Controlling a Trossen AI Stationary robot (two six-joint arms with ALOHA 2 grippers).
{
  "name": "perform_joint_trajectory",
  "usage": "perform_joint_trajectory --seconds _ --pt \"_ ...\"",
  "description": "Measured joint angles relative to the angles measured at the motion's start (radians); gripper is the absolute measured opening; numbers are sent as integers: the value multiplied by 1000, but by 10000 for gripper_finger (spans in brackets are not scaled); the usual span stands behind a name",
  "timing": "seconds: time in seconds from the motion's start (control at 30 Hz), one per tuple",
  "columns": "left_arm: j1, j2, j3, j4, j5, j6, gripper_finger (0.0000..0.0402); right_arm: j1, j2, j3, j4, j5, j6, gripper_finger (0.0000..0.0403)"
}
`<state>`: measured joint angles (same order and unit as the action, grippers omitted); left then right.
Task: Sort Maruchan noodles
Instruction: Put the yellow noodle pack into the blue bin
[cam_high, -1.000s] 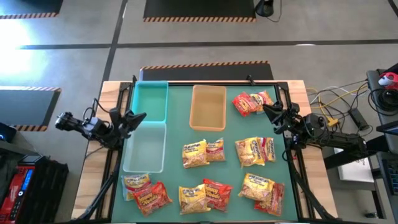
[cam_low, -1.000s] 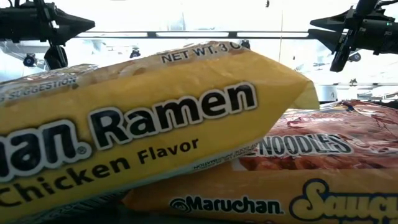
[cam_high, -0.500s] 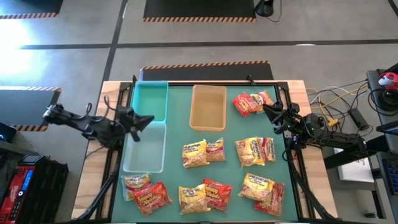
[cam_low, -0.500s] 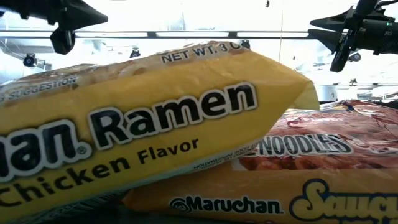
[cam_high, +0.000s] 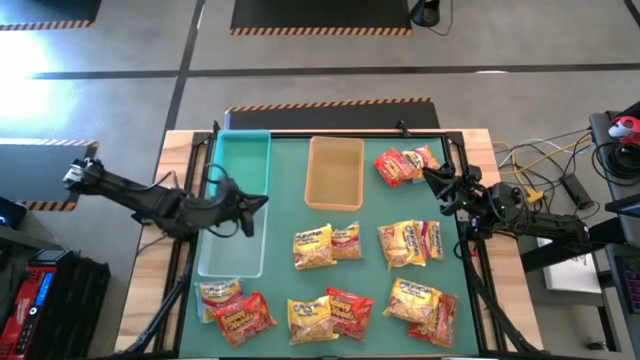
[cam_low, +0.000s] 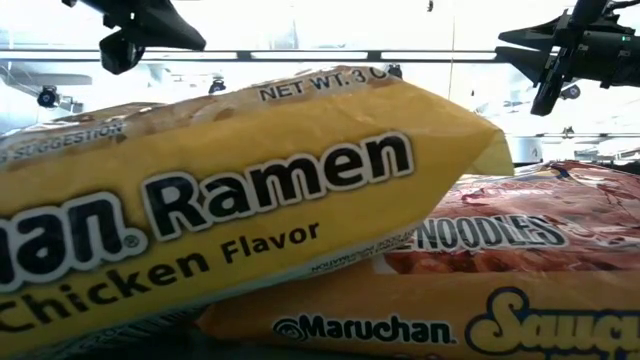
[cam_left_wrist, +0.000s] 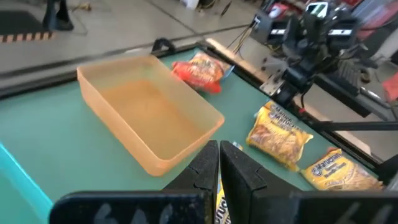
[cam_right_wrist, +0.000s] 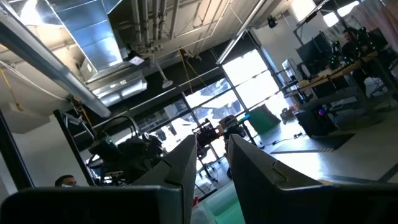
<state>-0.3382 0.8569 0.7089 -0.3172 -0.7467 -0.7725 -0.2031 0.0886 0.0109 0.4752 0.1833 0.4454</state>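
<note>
Green mat: the table (cam_high: 285, 215) carries every packet loose, none in a tray.
Noodles: the Maruchan noodles (cam_high: 325, 246) lie in mixed pairs across the mat, yellow beside red or orange-and-red, one red pair up at the far right corner (cam_high: 405, 165).
Trays: the teal tray (cam_high: 244, 160), the clear tray (cam_high: 233, 240) and the tan tray (cam_high: 335, 172) all look empty from above; the tan tray shows a bare floor in the left wrist view too.
Left end effector: the left end effector (cam_high: 258, 203) reaches out over the seam between the teal and clear trays, fingers clenched together on nothing, pointed toward the tan tray and the middle packets.
Right end effector: the right end effector (cam_high: 428, 176) waits at the right edge of the table, just beside the red pair in the corner; its fingers stand slightly parted with nothing between them, and its camera looks up at the ceiling.
Low view: a yellow chicken packet (cam_low: 230, 200) fills the foreground, resting on an orange-and-red one (cam_low: 480, 300).
Progress: my read is that sorting has not begun; every packet still has to go to a tray.
Next: the left end effector would need to open before it can take a packet.
</note>
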Motion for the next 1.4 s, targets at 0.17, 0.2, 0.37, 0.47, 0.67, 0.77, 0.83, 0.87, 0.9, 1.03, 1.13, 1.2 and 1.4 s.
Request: perform_joint_trajectory --seconds 0.17,0.2,0.37,0.47,0.67,0.77,0.83,0.87,0.9,1.03,1.13,1.2,1.4 --pt "2 89 33 0 0 -69 16 0 0 0 0 0 0 84" --pt "3 105 37 1 0 -87 23 0 0 0 0 0 0 84" --pt "7 186 50 0 29 -171 62 0 0 0 0 0 0 84" --pt "9 238 55 2 62 -213 81 0 0 0 0 0 0 84" --pt "9 369 107 5 136 -262 91 0 0 0 0 0 0 84" --pt "9 445 150 4 216 -267 88 0 0 0 0 0 0 84" --pt "9 498 181 5 279 -290 84 0 0 0 0 0 0 84" --pt "9 525 196 2 307 -305 83 0 0 0 0 0 0 84" --pt "7 552 210 3 337 -316 81 0 0 0 0 0 0 84" --pt "5 654 253 3 506 -349 76 0 0 0 0 0 0 84" --pt "3 719 276 -2 617 -379 75 0 0 0 0 0 0 84" --pt "1 752 292 -5 658 -392 75 0 0 0 0 0 0 84" --pt "0 818 328 -26 655 -393 74 0 0 0 0 0 0 84"
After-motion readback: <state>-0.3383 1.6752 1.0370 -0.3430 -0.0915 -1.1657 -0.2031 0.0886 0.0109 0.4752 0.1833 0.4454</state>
